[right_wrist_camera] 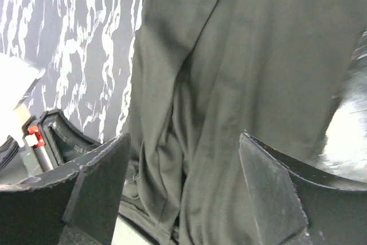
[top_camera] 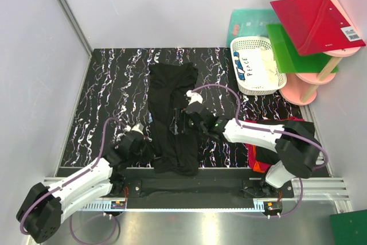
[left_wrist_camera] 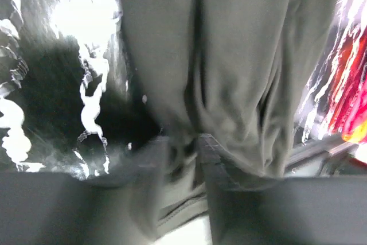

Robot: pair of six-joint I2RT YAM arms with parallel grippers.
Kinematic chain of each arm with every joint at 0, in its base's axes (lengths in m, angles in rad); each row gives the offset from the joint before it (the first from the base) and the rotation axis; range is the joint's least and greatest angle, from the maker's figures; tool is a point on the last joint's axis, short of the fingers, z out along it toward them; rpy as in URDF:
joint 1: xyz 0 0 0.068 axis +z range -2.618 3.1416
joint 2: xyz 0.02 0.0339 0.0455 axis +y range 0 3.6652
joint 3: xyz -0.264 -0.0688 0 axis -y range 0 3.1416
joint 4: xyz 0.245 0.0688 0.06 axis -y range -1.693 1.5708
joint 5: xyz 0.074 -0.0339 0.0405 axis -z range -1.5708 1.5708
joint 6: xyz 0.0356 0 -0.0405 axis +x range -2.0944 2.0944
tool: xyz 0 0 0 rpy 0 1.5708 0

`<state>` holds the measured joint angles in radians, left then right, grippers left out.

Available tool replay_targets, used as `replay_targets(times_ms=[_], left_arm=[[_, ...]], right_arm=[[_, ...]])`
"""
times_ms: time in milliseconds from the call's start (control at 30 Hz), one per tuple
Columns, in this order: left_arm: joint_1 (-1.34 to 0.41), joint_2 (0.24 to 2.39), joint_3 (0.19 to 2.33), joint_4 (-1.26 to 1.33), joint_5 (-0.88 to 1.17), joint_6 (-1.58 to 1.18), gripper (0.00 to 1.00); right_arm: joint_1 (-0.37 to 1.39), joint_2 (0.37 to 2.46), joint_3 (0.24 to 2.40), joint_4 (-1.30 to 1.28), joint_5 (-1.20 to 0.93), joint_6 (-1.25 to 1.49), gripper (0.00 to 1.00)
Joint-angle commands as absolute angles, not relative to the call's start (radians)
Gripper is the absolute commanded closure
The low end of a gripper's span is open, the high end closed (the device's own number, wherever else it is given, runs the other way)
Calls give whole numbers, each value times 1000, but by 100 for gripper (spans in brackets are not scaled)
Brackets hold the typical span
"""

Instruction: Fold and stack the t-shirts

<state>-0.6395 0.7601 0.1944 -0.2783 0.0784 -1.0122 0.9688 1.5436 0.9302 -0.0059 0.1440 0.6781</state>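
Observation:
A black t-shirt (top_camera: 174,116) lies as a long rumpled strip down the middle of the black marbled mat (top_camera: 109,96). My left gripper (top_camera: 143,144) is at the strip's near left corner. In the left wrist view the gripper (left_wrist_camera: 182,187) is shut on the shirt's hem (left_wrist_camera: 218,147), though the picture is blurred. My right gripper (top_camera: 189,123) hovers over the strip's right side. In the right wrist view it (right_wrist_camera: 183,187) is wide open, with the black cloth (right_wrist_camera: 246,73) below and between its fingers (right_wrist_camera: 97,182). More tees, red, orange and black (top_camera: 261,156), lie piled at the near right under the right arm.
A white lattice basket (top_camera: 258,64) stands at the back right. Beside it are a red board (top_camera: 315,24), a green board (top_camera: 298,50) and a teal board (top_camera: 246,24) on a pink stand (top_camera: 304,87). A metal rail (top_camera: 195,190) runs along the near edge.

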Motion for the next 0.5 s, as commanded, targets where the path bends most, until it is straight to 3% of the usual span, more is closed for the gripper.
replay_targets(times_ms=[0,267,367,467], left_arm=[[-660,747,133,-397,121,-1042,100],[-664,707,153,-465,106,-1062,100],[-675,744,182,-494,100,-1057,100],[-695,733,202,-532,78,-1072,100]], right_arm=[[986,1594,969,9,3,695,20],[1000,1669,953,54,-77,726,39],[1000,1690,959,26,-46,738,57],[1002,1703,962,6,-17,741,66]])
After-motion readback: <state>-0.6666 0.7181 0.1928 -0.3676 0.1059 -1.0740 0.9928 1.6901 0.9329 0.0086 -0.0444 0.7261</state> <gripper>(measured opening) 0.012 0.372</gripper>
